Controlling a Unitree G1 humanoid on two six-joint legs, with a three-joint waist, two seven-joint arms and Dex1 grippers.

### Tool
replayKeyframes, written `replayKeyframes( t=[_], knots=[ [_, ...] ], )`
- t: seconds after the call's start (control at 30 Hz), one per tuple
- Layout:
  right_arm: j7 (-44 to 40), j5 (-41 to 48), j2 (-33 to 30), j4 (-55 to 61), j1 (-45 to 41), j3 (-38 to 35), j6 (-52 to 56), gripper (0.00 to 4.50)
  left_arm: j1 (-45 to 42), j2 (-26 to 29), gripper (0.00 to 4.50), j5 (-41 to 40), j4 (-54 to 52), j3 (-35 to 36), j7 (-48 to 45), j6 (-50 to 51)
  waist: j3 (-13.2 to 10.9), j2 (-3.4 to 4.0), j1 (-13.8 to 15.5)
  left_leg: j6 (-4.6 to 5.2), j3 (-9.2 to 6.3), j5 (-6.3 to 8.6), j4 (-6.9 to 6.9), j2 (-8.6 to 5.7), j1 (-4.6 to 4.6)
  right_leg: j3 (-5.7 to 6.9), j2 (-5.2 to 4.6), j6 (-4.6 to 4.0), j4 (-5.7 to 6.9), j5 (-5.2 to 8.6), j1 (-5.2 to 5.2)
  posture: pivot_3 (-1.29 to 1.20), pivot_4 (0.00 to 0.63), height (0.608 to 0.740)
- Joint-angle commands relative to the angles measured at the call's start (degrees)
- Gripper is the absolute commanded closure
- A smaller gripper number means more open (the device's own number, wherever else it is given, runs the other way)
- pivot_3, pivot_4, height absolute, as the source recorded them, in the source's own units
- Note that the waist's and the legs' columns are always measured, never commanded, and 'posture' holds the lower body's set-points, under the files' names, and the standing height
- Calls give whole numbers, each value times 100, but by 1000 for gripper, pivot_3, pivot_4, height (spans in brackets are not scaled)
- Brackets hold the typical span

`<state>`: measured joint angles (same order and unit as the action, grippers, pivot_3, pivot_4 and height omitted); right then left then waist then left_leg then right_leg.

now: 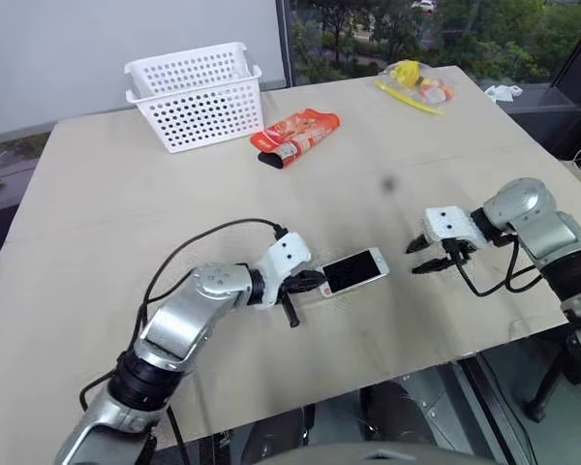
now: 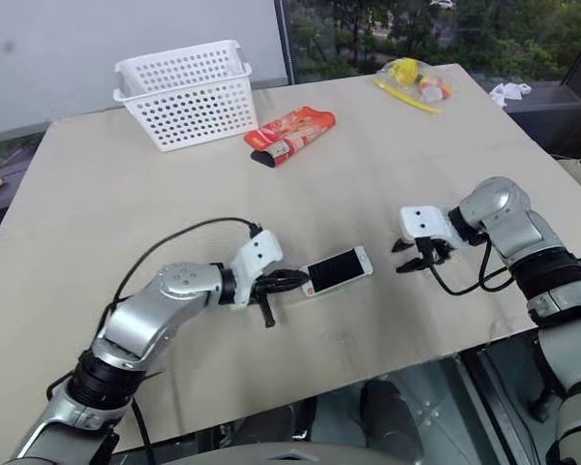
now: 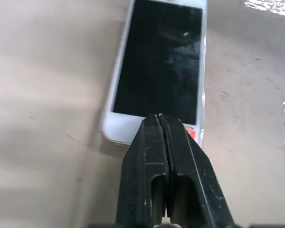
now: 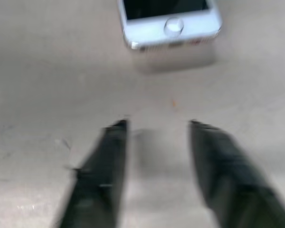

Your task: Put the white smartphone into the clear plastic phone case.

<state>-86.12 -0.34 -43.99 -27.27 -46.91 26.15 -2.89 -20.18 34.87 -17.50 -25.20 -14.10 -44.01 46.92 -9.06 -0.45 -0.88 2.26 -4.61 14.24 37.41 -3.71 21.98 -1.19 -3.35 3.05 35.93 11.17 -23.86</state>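
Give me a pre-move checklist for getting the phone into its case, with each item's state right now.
1. Left pincer gripping the clear case's edge: ok; its fingers are shut on it at the phone's near end in the left wrist view.
2. Phone held screen up just above the table: ok.
3. Right pincer free: ok; fingers apart, holding nothing, a gap away from the phone's far end.
4. Clear plastic phone case located: ok; its faint shiny edging shows around the phone.
5. Phone seated in the case: cannot tell.
6. Space around the phone free: ok; white basket and red packet lie far back.
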Motion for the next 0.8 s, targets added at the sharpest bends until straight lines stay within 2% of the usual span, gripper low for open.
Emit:
replayKeyframes(
  t=[0.03,0.1,0.2,0.33,0.43,0.63,0.8],
  knots=[
    [-119,-155,82,290,-56,-15,-63,4376,-398,130,4500,-502,-655,679,28,533,-4,0,4,-11,0,-6,0,0,7,0,-1,0,0,0,-8,0,150,740],
    [-106,-203,180,341,-72,-13,-30,4456,-460,554,4500,-565,-706,875,-125,768,-7,-5,-9,-26,1,-14,-1,-1,8,-1,-1,0,-3,0,-9,0,150,740],
    [-109,-236,294,371,-106,-26,8,4456,-130,1504,4500,-438,-675,803,-494,848,-19,-2,-15,-28,1,-15,-11,1,6,-2,6,0,-4,0,-13,0,150,740],
    [-65,-333,399,334,-176,-37,-8,4456,464,2167,4500,-525,-723,680,-744,996,-37,0,-6,-28,3,-14,-17,3,13,-5,11,-1,-4,0,-26,0,150,740],
    [-64,-324,462,421,-178,-86,56,4456,585,2075,4500,-638,-745,635,-676,1123,-44,-5,45,-28,-2,-14,-15,2,22,5,4,-1,-4,0,-28,0,150,740],
    [-151,-183,466,746,-162,-189,301,4456,472,1401,4500,-514,-538,240,-312,1096,-47,-8,37,-28,-6,-14,-8,-4,28,11,-3,0,-3,0,-28,0,150,740],
    [-122,-90,411,848,-177,-285,512,4456,490,1377,4500,-483,-560,131,-259,1136,-48,-9,10,-29,-7,-15,-10,-1,30,9,-2,-1,-3,0,-33,0,150,740]
  ],
)
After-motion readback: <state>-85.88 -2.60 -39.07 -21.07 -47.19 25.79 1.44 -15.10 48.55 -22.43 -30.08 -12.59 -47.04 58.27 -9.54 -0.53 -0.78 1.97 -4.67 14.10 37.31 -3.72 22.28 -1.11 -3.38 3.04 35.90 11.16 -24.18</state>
